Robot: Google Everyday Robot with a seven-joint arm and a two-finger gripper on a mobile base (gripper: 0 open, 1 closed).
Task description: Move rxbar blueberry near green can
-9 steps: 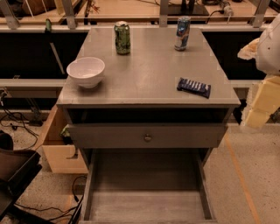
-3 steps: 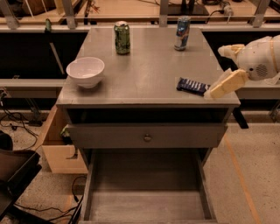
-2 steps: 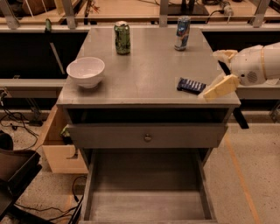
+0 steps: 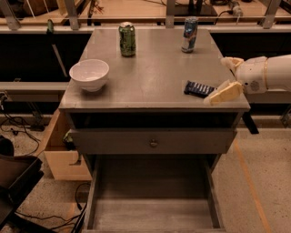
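Grey table (image 4: 154,77), right edge: end effector (image 4: 215,80) spread apart, empty, just beside rxbar blueberry (image 4: 198,88).

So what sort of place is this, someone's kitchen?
Likely a robot test lab, not a home: a plain grey cabinet, loose cables on the floor, workbenches behind, and a robot gripper at the cabinet's right edge beside a snack bar.

A white bowl (image 4: 89,74) sat at the counter's (image 4: 150,86) left front. A blue-and-silver can (image 4: 189,34) stood upright at its back right. Below, the bottom drawer (image 4: 152,214) stood open.
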